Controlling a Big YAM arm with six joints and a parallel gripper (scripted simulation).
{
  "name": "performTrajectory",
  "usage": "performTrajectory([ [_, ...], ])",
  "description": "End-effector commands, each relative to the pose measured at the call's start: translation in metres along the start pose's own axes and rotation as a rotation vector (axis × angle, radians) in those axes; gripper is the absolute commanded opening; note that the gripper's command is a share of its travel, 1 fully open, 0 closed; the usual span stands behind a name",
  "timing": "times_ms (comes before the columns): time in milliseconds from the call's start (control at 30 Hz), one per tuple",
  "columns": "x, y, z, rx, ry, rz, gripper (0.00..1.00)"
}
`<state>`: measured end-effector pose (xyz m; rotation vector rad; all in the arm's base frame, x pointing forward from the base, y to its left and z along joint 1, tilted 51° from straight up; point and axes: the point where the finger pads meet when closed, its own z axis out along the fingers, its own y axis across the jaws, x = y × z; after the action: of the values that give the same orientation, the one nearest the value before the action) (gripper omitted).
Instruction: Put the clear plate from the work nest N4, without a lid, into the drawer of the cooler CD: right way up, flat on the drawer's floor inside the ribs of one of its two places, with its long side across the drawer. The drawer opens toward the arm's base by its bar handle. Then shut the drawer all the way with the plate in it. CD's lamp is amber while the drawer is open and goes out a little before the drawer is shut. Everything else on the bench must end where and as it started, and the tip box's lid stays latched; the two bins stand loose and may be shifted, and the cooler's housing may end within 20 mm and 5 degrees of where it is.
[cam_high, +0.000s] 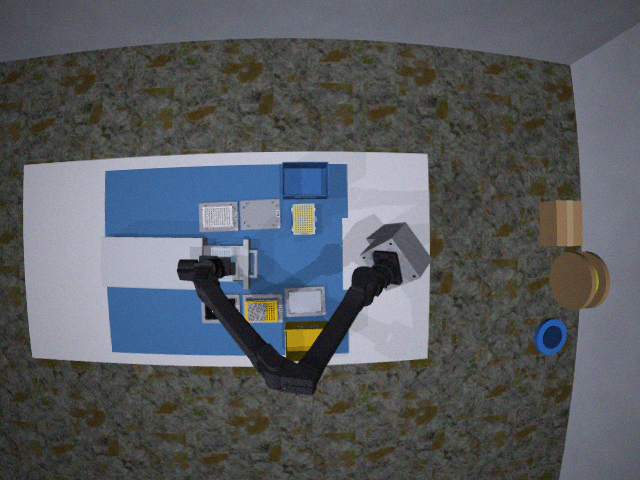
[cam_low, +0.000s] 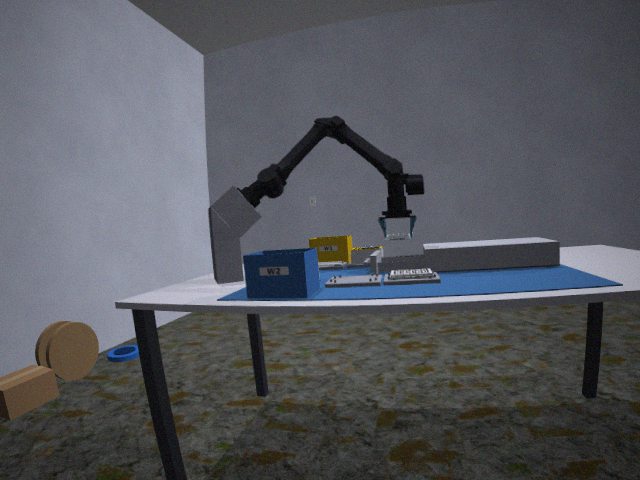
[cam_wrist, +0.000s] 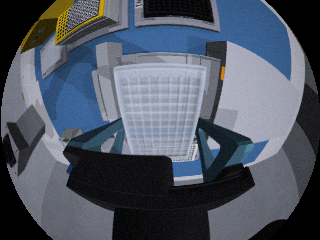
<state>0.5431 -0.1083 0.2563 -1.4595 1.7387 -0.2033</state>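
Top view. The black arm reaches from its grey pedestal (cam_high: 408, 242) at the right end of the white table (cam_high: 62, 258), folds back over the table's near edge, and ends in the gripper (cam_high: 235, 264) above the open drawer (cam_high: 247, 266) of the long pale cooler (cam_high: 149, 260). The clear plate (cam_high: 227, 254) shows under the wrist, over the drawer. A blue mat (cam_high: 155, 196) covers the middle of the table. On it stand a blue bin (cam_high: 305, 179), a yellow bin (cam_high: 299, 338) partly under the arm, and two rows of grey holders, one of which holds a yellow tip box (cam_high: 303, 219).

Exterior view. The gripper (cam_low: 397, 227) points straight down, its teal fingers (cam_low: 383, 226) clamped on the two sides of the clear plate (cam_low: 397, 229). The plate hangs tilted, above the drawer (cam_low: 385, 258) and clear of it. The blue bin (cam_low: 281, 272) reads W2; the yellow bin (cam_low: 330, 249) stands behind it.

Wrist view. The clear plate (cam_wrist: 160, 110) fills the centre, its grid of wells facing the camera, held between the teal fingers. Below it lies the grey drawer (cam_wrist: 107, 70). A black plate (cam_wrist: 176, 3) sits in a grey holder beyond it on the mat.
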Motion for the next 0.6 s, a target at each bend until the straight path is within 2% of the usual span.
performTrajectory([
  [0, -0.024, -0.032, -0.022, 0.077, -0.005, -0.051, 0.0],
  [33, -0.024, -0.032, -0.02, 0.077, -0.005, -0.052, 0.0],
  [133, -0.012, -0.024, 0.0, 0.045, -0.004, -0.028, 0.0],
  [233, -0.013, -0.024, 0.004, 0.045, -0.004, -0.028, 0.0],
  [333, -0.021, -0.028, -0.003, 0.065, -0.006, -0.042, 0.0],
  [433, -0.012, -0.02, 0.014, 0.039, -0.004, -0.023, 0.0],
  [500, -0.012, -0.02, 0.014, 0.039, -0.004, -0.023, 0.0],
  [533, -0.012, -0.025, 0.005, 0.059, 0.001, -0.027, 0.0],
  [567, -0.016, -0.024, 0.007, 0.057, -0.003, -0.032, 0.0],
])
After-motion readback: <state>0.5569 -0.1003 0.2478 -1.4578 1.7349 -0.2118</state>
